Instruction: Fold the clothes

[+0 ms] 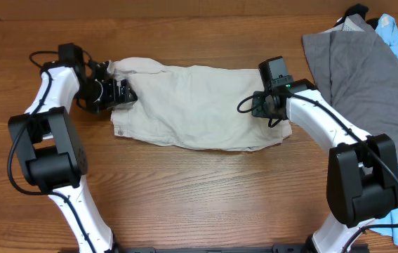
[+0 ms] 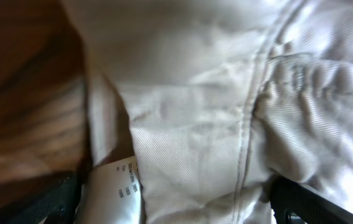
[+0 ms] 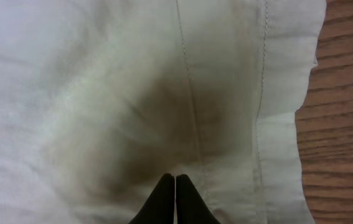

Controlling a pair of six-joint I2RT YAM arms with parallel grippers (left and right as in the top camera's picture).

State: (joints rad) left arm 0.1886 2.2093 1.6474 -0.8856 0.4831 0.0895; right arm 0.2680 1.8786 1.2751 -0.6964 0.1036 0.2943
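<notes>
The table [image 1: 184,204] serves as the folding surface. The shorts [image 1: 191,105] are laid flat across its middle, not yet folded. The left gripper [image 2: 182,202] is held wide apart astride the bunched waistband end, presumably readied for a pinch. The right gripper [image 3: 175,186], tips together, is set at the hem end. A white tag [image 2: 117,186] is exposed.

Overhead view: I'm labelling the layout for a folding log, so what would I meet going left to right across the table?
left gripper at the shorts' left end → beige shorts → right gripper near their right end → grey garment
</notes>
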